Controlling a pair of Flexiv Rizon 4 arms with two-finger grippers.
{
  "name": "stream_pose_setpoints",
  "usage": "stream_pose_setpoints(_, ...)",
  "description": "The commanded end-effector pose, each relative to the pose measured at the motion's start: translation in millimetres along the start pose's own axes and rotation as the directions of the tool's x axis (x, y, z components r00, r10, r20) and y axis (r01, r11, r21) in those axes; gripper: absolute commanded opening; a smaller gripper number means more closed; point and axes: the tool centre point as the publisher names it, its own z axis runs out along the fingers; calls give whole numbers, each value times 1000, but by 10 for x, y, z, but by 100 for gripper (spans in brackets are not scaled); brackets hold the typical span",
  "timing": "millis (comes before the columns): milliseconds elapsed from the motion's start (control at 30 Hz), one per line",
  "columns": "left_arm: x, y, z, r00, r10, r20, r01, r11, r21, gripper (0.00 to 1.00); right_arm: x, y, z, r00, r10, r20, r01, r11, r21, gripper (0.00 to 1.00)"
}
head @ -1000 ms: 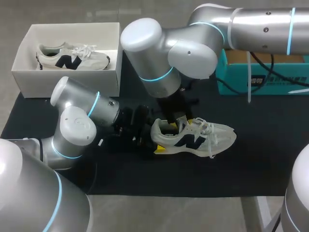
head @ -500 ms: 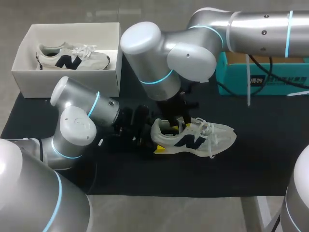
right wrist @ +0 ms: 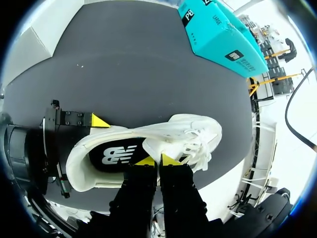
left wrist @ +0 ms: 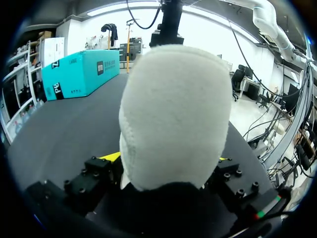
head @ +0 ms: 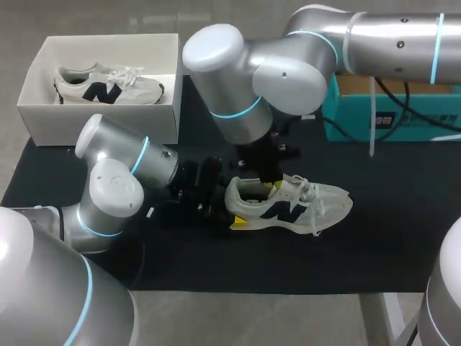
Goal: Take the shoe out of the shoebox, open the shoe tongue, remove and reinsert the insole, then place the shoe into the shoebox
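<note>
Nearest, at the left of the black mat (head: pixel 360 245): left arm (head: pixel 115 180) coming in low from the near-left corner, with the left gripper (head: pixel 232 206) clenched on the heel of the shoe (head: pixel 295 205), one finger on each side and a yellow tip visible against the heel's near side. From the left wrist, the rounded white heel pressed between the two finger blocks, filling the middle of the view, with the teal box, the mat and the room around it. Just right of that grip, the shoe itself: white with a dark side mark, upright on its sole around the middle of the mat, heel to the left, toe to the right, laces loose over the front. Inside the opening, a dark insole (right wrist: pixel 116 154) lying flat. Over the opening, the right gripper (right wrist: pixel 158 159), reaching down from the right arm (head: pixel 238 94) that enters at the far right, fingers drawn almost together and pinched on the white tongue (right wrist: pixel 159 148) just behind the laces. Farther back on the left, at the mat's far-left corner, a white shoebox (head: pixel 101 124), open on top, holding a second shoe (head: pixel 108 85) with its toe to the right, well apart from the shoe on the mat. Far right, a teal box (head: pixel 389 119), partly hidden behind the right arm.
</note>
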Motion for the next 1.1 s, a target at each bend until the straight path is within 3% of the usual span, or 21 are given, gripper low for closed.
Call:
stream_pose_setpoints(33, -12, 18, 16, 1000, 0, -2, 0, 1000, 1, 0, -267, 27, -111, 999, 6, -40, -6, 1000, -3, 0)
stream_pose_setpoints(233, -12, 18, 16, 1000, 0, -2, 0, 1000, 1, 0, -463, 59, -185, 999, 25, -40, -25, 1000, -3, 0)
stream_pose_setpoints(1100, -12, 18, 16, 1000, 0, -2, 0, 1000, 1, 0, -1238, 43, 355, 978, 207, 37, -210, 972, 107, 0)
